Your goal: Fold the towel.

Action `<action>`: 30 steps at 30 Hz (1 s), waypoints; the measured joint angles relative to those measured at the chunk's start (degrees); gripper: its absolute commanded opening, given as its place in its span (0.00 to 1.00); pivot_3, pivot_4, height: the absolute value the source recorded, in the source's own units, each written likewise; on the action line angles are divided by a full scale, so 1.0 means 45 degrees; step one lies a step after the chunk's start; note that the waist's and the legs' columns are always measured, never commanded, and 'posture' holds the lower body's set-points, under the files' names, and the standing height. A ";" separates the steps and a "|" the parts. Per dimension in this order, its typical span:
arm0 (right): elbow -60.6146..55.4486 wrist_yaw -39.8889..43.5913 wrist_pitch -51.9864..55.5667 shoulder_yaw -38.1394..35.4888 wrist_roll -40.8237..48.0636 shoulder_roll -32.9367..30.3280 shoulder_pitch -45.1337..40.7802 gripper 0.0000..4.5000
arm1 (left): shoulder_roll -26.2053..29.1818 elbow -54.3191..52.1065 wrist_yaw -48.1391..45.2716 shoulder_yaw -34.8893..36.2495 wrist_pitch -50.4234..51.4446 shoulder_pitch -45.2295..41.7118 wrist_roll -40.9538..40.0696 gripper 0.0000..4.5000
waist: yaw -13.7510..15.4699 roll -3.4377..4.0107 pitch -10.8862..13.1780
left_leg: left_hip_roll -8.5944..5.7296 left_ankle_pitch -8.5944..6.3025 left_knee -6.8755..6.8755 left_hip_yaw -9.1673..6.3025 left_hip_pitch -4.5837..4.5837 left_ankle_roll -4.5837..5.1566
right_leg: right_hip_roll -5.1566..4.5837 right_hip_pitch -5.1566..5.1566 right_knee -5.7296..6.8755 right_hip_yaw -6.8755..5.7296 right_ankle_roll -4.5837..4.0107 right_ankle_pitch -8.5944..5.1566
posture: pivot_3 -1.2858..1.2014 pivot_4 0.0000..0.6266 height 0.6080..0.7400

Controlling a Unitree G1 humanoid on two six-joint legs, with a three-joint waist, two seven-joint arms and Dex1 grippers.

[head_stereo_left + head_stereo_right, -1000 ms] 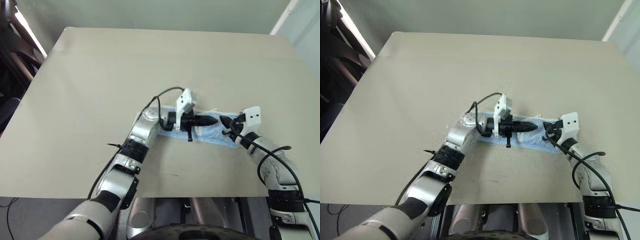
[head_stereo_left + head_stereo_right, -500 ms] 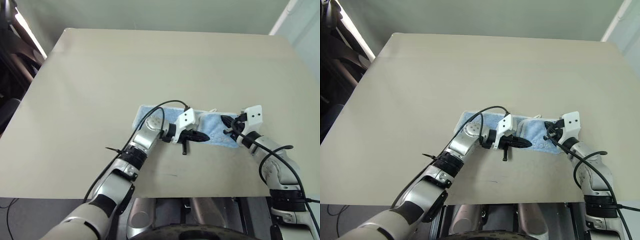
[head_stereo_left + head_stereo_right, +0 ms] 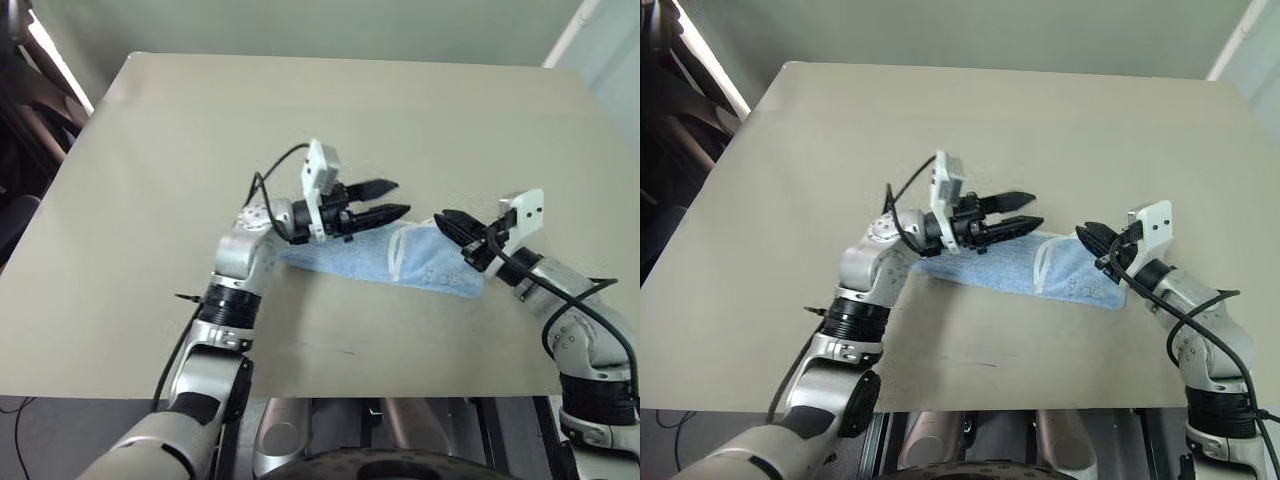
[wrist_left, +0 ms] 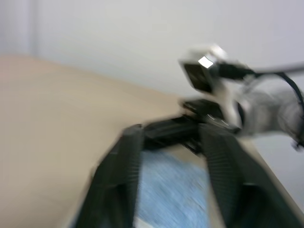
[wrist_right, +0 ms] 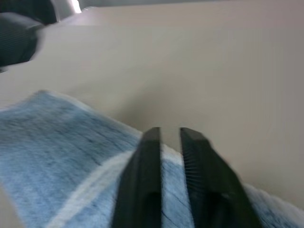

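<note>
The towel [image 3: 350,258] is a light blue strip lying flat on the table, with white edging [image 3: 395,262] crossing it near its right end. My left gripper [image 3: 400,197] hovers above the towel's middle, pointing right, open with nothing between its fingers [image 4: 128,156]. My right gripper [image 3: 445,222] hangs just over the towel's right end, pointing left toward the other gripper. In the right wrist view its fingers [image 5: 149,156] stand a narrow gap apart over the towel [image 5: 61,142], holding nothing.
The beige table [image 3: 300,120] stretches wide beyond the towel. Its front edge [image 3: 350,395] runs close below the towel. Dark furniture [image 3: 25,110] stands off the table's left side.
Both grippers were shut and low on the towel. The left one has lifted, swung back to the left and opened. The right one has risen a little and parted its fingers.
</note>
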 measured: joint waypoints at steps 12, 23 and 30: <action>-0.1259 0.1249 0.1202 0.0531 0.1027 -0.1025 -0.0271 0.99 | 0.3424 -0.3309 0.2286 0.2591 0.4902 0.2996 -0.2169 1.00 | -0.0078 -0.0008 0.0002 | 0.0002 0.0003 -0.0063 0.0001 -0.0001 -0.0018 | 0.0002 -0.0033 0.0001 -0.0007 -0.0066 -0.0026 | 0.52 0.24 0.68; -0.1291 0.2238 0.1184 0.1013 0.0896 -0.1867 -0.0345 0.99 | 0.5147 -0.3326 0.5282 0.6178 1.1697 0.3834 -0.4986 1.00 | -0.0109 -0.0034 0.0007 | 0.0005 0.0078 -0.0293 0.0004 0.0131 -0.0137 | 0.0004 -0.0031 0.0014 -0.0006 -0.0202 -0.0038 | 0.52 0.24 0.68; -0.1025 0.2118 0.1154 0.1041 0.0901 -0.1295 -0.0805 0.99 | 0.5075 -0.2999 0.6747 0.7798 1.4570 0.4252 -0.6243 1.00 | -0.0125 -0.0073 0.0016 | 0.0015 0.0140 -0.0421 -0.0002 0.0200 -0.0229 | 0.0013 -0.0037 0.0032 -0.0014 -0.0267 -0.0067 | 0.52 0.24 0.68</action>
